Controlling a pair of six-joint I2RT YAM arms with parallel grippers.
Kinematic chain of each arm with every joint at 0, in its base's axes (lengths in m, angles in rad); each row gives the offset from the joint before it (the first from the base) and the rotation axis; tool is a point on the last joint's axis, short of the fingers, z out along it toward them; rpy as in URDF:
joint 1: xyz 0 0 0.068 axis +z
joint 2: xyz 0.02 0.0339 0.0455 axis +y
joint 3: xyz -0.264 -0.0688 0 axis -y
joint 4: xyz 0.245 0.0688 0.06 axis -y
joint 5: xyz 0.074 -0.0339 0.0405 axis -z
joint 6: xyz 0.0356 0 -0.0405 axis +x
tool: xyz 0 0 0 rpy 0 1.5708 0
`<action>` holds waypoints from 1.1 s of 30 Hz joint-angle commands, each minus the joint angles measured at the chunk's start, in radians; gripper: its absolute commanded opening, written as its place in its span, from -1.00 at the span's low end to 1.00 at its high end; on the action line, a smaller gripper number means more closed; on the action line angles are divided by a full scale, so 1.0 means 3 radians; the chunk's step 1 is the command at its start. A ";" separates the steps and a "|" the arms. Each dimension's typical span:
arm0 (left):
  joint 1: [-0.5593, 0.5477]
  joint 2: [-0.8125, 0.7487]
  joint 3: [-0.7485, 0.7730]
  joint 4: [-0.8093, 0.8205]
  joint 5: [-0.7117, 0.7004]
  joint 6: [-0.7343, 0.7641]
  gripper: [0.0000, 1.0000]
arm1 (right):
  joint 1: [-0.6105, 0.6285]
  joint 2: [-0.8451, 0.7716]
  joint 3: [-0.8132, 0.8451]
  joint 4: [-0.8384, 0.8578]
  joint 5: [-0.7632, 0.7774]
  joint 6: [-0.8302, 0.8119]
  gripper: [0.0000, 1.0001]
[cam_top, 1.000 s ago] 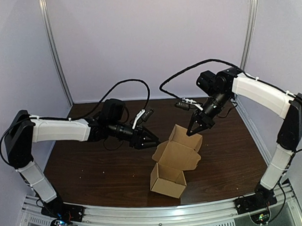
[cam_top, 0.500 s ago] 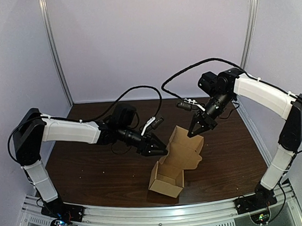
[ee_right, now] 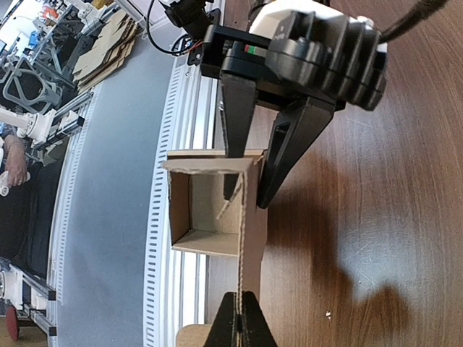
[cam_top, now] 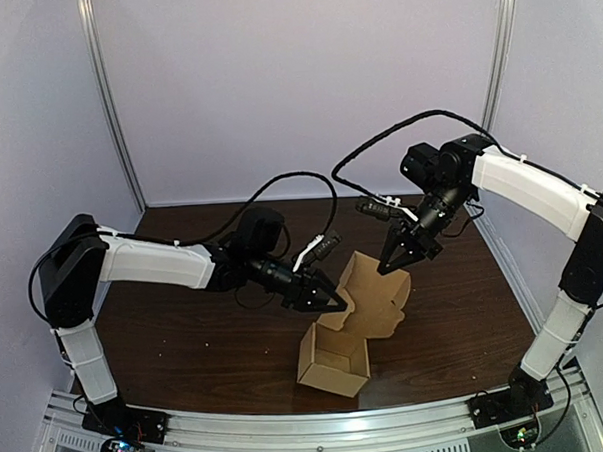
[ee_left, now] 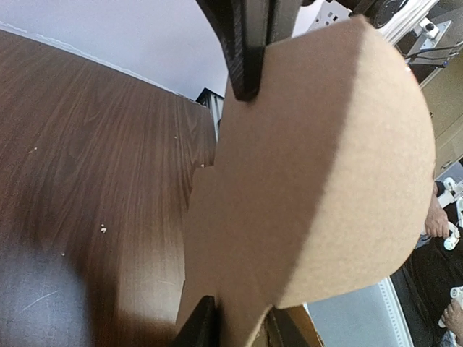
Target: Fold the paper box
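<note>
The brown paper box stands open on the table near the front edge, with its lid panel lifted almost upright. My right gripper is shut on the lid's top edge; in the right wrist view the thin cardboard runs straight into its closed jaws. My left gripper is open and straddles the lid's side edge, one finger on each side of the cardboard. In the left wrist view a rounded flap fills the frame between my left gripper's jaws.
The dark wooden table ends at a ribbed aluminium rail just in front of the box. Black cables loop over the back of the table. Grey walls and metal posts enclose the sides.
My left arm has reached right until its jaws sit around the lid's side edge. The lid has stayed nearly upright, and my right gripper has barely moved.
</note>
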 commanded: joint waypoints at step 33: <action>-0.0088 -0.0716 -0.0509 0.1758 -0.1304 -0.1031 -1.00 | -0.0646 -0.0855 -0.1094 0.1817 -0.0696 0.1664 -0.16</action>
